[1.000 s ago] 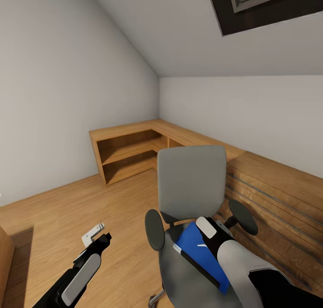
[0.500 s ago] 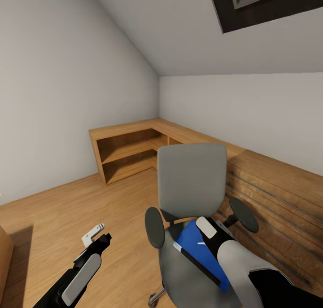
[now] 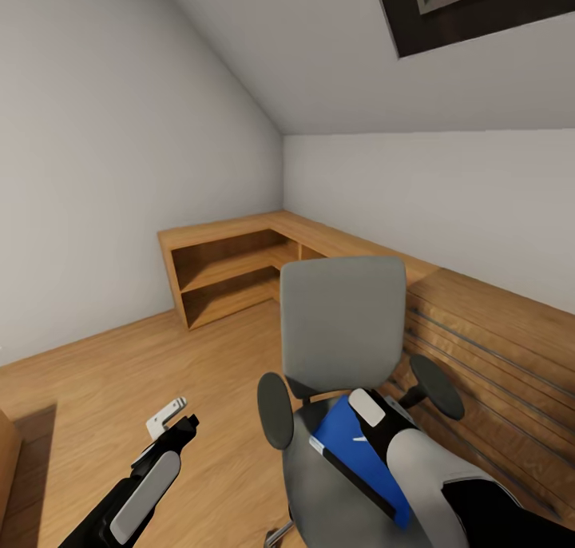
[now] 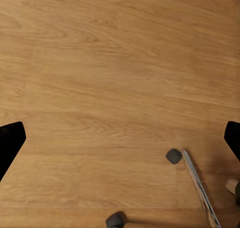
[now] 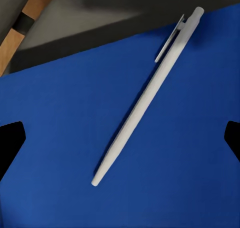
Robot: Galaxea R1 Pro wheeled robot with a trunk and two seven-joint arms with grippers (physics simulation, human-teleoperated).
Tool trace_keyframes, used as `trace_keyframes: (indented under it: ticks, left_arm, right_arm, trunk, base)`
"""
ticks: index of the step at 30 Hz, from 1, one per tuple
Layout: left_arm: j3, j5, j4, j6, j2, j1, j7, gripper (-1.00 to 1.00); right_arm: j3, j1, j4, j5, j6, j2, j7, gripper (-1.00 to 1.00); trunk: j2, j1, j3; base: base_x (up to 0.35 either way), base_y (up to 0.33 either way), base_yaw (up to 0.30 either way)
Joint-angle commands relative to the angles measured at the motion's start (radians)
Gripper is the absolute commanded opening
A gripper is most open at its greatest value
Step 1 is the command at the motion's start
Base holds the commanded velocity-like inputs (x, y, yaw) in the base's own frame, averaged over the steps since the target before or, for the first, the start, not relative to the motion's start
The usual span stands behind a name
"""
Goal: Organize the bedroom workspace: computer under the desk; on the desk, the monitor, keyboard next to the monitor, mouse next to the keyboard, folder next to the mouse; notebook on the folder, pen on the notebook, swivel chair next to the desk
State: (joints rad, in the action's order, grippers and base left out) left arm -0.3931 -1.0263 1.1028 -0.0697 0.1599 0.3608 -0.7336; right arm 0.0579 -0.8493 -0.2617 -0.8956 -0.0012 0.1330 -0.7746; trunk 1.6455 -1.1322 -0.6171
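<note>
right wrist view: right hand (image 5: 120, 138) wide open, empty, over pen (image 5: 145, 96) on folder (image 5: 60, 138); light, slippery, pinch mid-barrel.

Sloped pale walls (image 3: 120, 133), plank floor (image 3: 120, 372), wooden corner shelving (image 3: 228, 264)

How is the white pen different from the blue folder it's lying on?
The pen is a thin stick, while the folder is a wide flat rectangle. The pen is white-grey; the folder is bright blue. The pen is far smaller, covering just a narrow strip of the folder. The pen rests on top, and the folder carries it on the swivel chair. Both lie flat, under the right gripper, whose fingers are spread wide.
</note>
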Motion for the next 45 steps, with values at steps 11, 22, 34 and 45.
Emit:
trace_keyframes:
  ticks: [11,22,34,45]
  left_arm:
    - [-0.003,-0.002,0.002,-0.004,0.001,0.001,-0.006,1.0]
    - [-0.003,-0.003,-0.001,-0.005,0.001,0.0,-0.004,1.0]
    - [-0.003,-0.001,-0.001,-0.004,0.0,0.001,-0.006,1.0]
    - [-0.003,-0.001,-0.001,-0.004,0.0,0.001,-0.006,1.0]
  right_arm:
    - [0.015,-0.001,0.005,0.003,-0.015,0.005,-0.069,1.0]
    - [0.02,-0.001,0.005,0.01,-0.024,0.005,-0.078,1.0]
    - [0.018,-0.001,-0.002,0.018,-0.026,0.004,-0.106,1.0]
    - [0.017,-0.001,-0.003,0.018,-0.026,0.005,-0.108,1.0]
  trunk:
    - [0.001,0.0,-0.001]
    - [0.001,0.0,-0.001]
    - [0.001,0.0,-0.001]
    - [0.015,-0.008,-0.007]
  base:
    - [0.02,0.0,0.0]
    - [0.097,0.0,0.0]
    - [0.003,0.0,0.0]
    - [0.0,0.0,0.0]
